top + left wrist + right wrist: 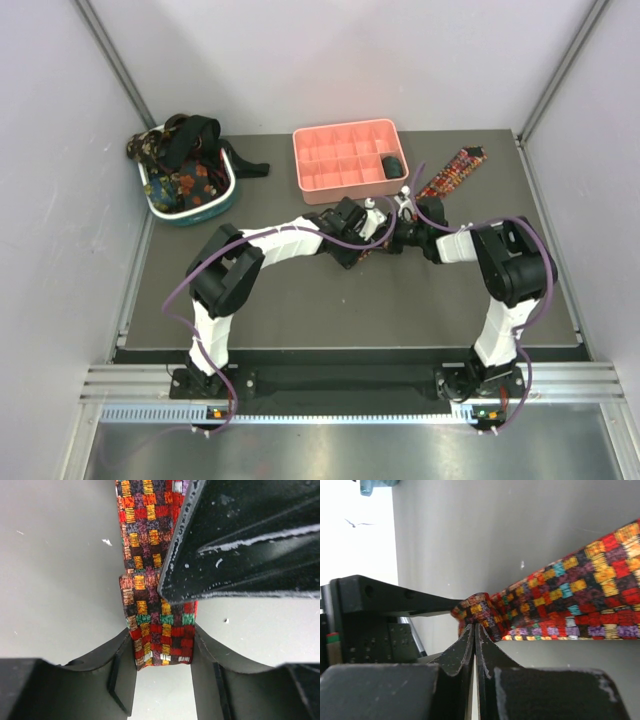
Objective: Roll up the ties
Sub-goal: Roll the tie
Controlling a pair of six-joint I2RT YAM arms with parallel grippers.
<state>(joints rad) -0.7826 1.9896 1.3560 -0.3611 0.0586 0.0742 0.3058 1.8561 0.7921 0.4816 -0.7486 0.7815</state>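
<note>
**Plaid tie end caught between both claws at the start of a roll**

The plaid tie (455, 170) is laid flat on the worktop (330, 300). It is stretched from the middle, where the two arms meet, out toward 2 o'clock. Its near end is doubled back on itself, and this first fold is judged to be the core of the roll.

The right claw (473, 627) is seen closed. Fabric is bunched and lifted at its tips, so the fold appears to be nipped there, probably so that it can be turned over. The left claw (163, 632) is set part-open, with one finger against each long edge of the folded end. Whether the cloth is squeezed or only bracketed cannot be told. The placement is read as a guide that keeps the fold square and stops it sliding sideways as it is turned.

The rest of the length is left straight and free of slack, which should let it be wound evenly. The roll is judged barely begun.

The pink tray (345, 128) is placed at 12 o'clock, just beyond the claws, with a dark roll (392, 165) in one compartment. It is presumably kept near so that finished rolls can be dropped in. More ties (185, 165) are heaped in the basket (190, 212) at 10 o'clock, well apart, so further rolling is expected
</note>
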